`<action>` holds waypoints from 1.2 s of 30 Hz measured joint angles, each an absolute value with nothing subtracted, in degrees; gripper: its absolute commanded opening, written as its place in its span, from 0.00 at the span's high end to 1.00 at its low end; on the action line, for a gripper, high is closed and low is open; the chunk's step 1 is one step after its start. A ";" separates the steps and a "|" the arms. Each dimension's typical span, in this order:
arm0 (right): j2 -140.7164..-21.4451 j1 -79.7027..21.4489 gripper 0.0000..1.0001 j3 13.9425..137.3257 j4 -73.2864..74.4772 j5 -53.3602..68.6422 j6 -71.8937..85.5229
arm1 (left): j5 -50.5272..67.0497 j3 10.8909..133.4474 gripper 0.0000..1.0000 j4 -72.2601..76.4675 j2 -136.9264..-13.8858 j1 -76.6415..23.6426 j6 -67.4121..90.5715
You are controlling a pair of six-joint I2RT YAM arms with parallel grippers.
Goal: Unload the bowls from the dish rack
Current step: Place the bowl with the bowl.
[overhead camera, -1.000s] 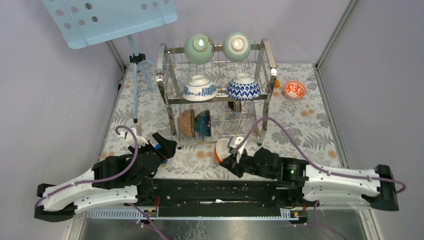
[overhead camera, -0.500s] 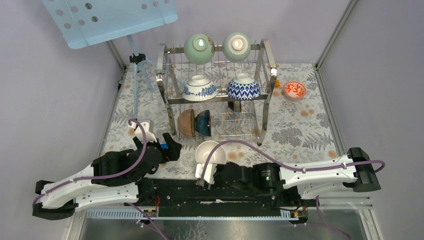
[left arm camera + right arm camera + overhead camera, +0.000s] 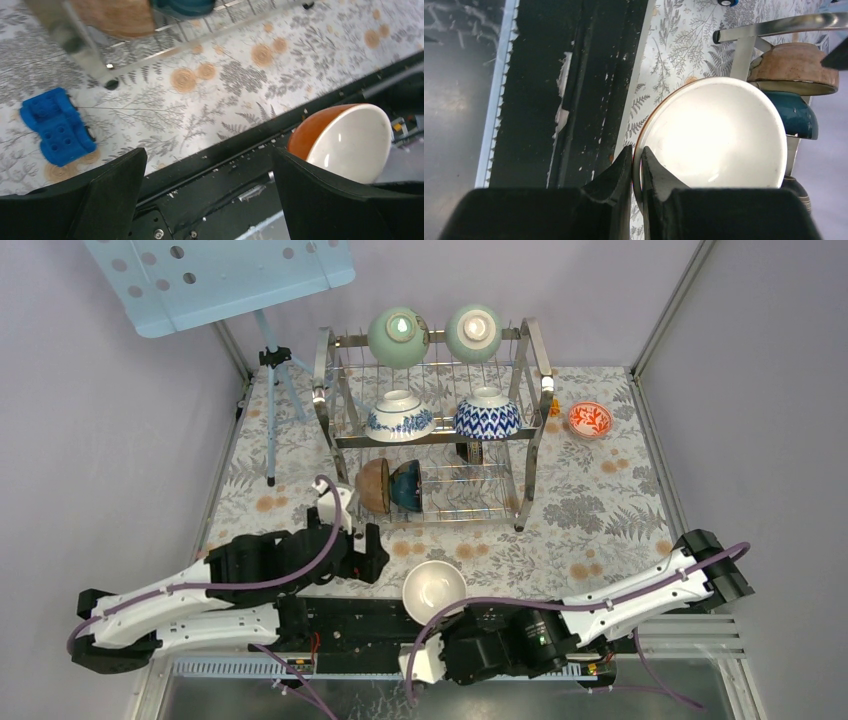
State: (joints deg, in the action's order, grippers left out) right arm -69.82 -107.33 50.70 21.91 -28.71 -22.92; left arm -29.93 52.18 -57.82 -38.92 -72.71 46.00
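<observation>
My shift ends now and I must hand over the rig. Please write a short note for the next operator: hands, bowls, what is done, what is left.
Left hand: open, empty, near the dish rack's front left foot.
Right hand: shut on the rim of the orange-white bowl, out of the rack, over the table's near edge.
Done: red-patterned bowl stands on the table, right of the rack.
In the rack: two pale green bowls on top, two blue-and-white bowls in the middle, brown bowl and dark teal bowl below.
Left: set down the held bowl, unload those six.
</observation>
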 measured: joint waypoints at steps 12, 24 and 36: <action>-69.82 -110.72 1.00 50.70 28.27 -29.28 -25.71 | -13.65 52.49 0.01 -51.42 -50.13 -72.69 35.99; -71.29 -111.11 1.00 50.65 28.82 -28.91 -25.96 | -10.92 54.46 0.01 -47.62 -51.46 -72.75 30.85; -71.29 -111.11 1.00 50.63 26.83 -28.86 -25.06 | -8.93 54.61 0.10 -46.28 -49.71 -72.75 31.62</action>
